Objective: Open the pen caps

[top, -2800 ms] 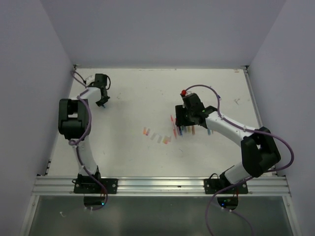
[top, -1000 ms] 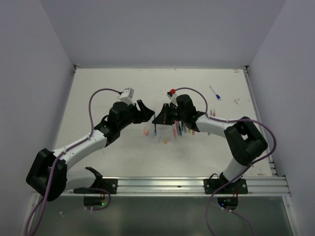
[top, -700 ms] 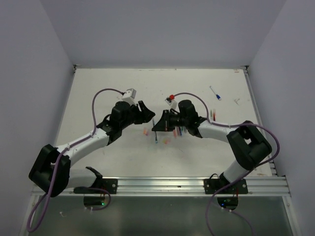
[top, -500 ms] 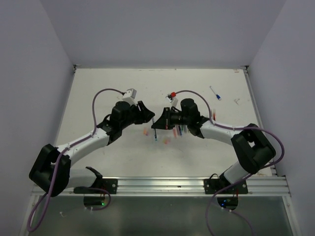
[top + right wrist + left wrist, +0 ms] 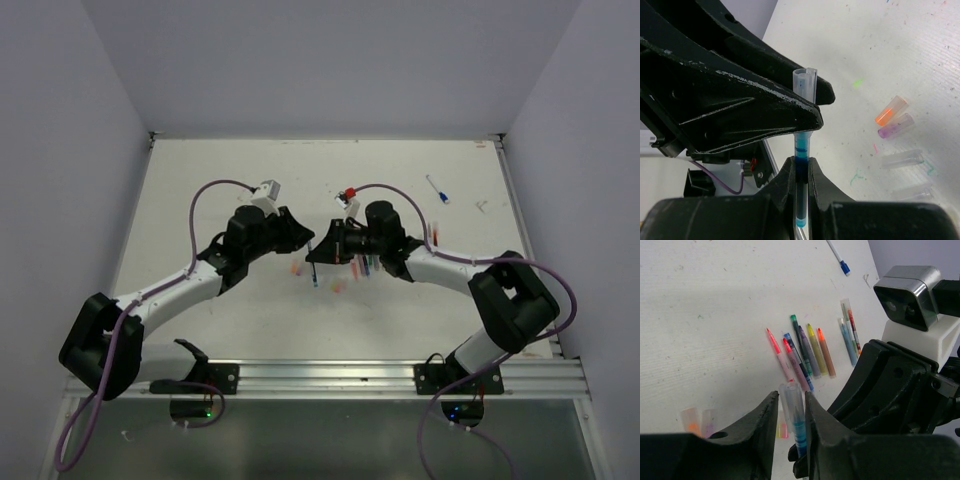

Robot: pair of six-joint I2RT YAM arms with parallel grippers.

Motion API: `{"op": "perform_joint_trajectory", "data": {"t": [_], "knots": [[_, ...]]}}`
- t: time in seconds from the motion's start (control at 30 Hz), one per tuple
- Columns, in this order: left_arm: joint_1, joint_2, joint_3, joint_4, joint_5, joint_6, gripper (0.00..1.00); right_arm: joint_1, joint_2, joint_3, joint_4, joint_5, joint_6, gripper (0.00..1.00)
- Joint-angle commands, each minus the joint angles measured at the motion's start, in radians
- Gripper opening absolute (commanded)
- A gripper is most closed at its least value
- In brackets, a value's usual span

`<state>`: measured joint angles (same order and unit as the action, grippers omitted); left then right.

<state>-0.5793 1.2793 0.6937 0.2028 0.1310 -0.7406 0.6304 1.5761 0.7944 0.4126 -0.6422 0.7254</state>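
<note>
Table (image 5: 200,180) w/ row of pens (image 5: 810,347) lying flat. R gripper (image 5: 801,167) clamped tight on blue pen (image 5: 801,145), held off table just beside that row. L gripper (image 5: 791,401) jaws narrow, flanking pen's clear cap (image 5: 805,82); can't tell if squeezing. Loose caps (image 5: 892,117) lie near row.

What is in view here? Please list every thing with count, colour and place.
blue pen: one, blue, held between the tools
clear cap: one, clear, on the blue pen's top
loose pens: about nine, pink, blue, green, yellow, orange, in a row on the table
far pen: one, white with blue end, alone farther back
loose caps: at least four, orange, purple, clear, on the table
left tool: one, black, around the clear cap
right tool: one, black, shut on the blue pen
</note>
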Motion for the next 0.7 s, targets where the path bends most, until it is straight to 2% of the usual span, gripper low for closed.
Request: {"op": "perform_joint_trajectory", "data": {"t": [0.0,0.13,0.2,0.27,0.3,0.37,0.4,0.43,0.47,0.5,0.57,0.67], "knots": [[-0.007,0.005,0.023,0.012,0.021,0.007,0.27,0.005,-0.001,0.019,0.058,0.027,0.003,0.0],[-0.008,0.006,0.018,0.027,0.047,-0.002,0.16,0.005,0.007,0.026,0.034,0.056,-0.009,0.0],[-0.008,0.008,0.018,0.027,0.048,-0.005,0.01,0.005,0.007,0.031,0.003,0.075,-0.024,0.0],[-0.007,0.02,0.033,0.0,0.039,-0.009,0.0,0.008,-0.001,0.038,-0.038,0.12,-0.064,0.0],[-0.007,0.025,0.044,-0.022,0.015,-0.023,0.0,0.012,-0.01,0.054,-0.126,0.162,-0.087,0.0],[-0.007,0.054,0.104,-0.129,-0.028,-0.037,0.0,0.041,-0.042,0.083,-0.254,0.365,-0.189,0.0],[-0.005,0.067,0.131,-0.17,-0.081,-0.057,0.0,0.063,-0.056,0.122,-0.397,0.477,-0.233,0.0],[-0.005,0.098,0.191,-0.281,-0.112,-0.068,0.0,0.133,-0.063,0.146,-0.47,0.603,-0.274,0.0],[-0.004,0.115,0.223,-0.324,-0.126,-0.078,0.0,0.175,-0.065,0.166,-0.529,0.888,-0.337,0.0],[0.01,0.127,0.242,-0.347,-0.126,-0.1,0.0,0.208,-0.061,0.201,-0.611,0.986,-0.355,0.0],[0.059,0.152,0.271,-0.347,-0.108,-0.117,0.0,0.265,-0.045,0.219,-0.658,1.172,-0.395,0.0],[0.113,0.181,0.314,-0.355,-0.051,-0.137,0.0,0.299,-0.036,0.224,-0.69,1.249,-0.425,0.0]]}}
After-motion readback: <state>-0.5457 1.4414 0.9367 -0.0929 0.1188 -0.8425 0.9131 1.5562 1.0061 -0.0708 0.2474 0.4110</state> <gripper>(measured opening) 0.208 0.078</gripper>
